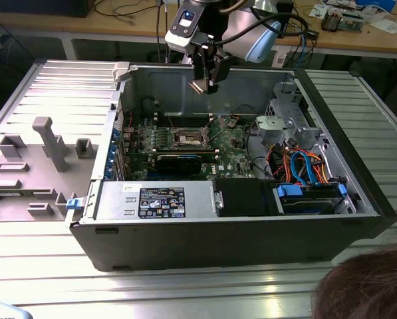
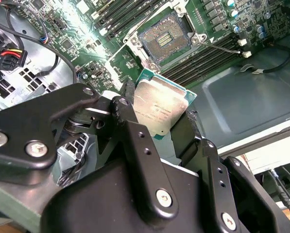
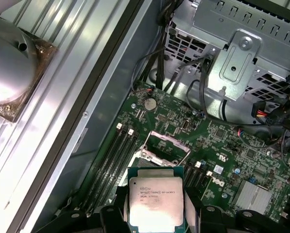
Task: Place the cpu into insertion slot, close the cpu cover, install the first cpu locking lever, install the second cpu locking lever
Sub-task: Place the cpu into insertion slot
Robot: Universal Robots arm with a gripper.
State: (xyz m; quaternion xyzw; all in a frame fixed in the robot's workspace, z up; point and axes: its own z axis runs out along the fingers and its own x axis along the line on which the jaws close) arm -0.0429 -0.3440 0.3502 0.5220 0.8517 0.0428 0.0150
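Motherboard (image 1: pixel 235 156) well below gripper (image 1: pixel 208 80) with cpu (image 3: pixel 156 204)

Free room above insertion slot (image 2: pixel 164 41)

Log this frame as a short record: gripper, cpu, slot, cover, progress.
gripper: shut on the cpu, above the open computer case
cpu: held by its edges, clear of the motherboard
insertion slot: empty, contacts exposed
cpu cover: raised, not over the slot
stage: cpu not yet placed
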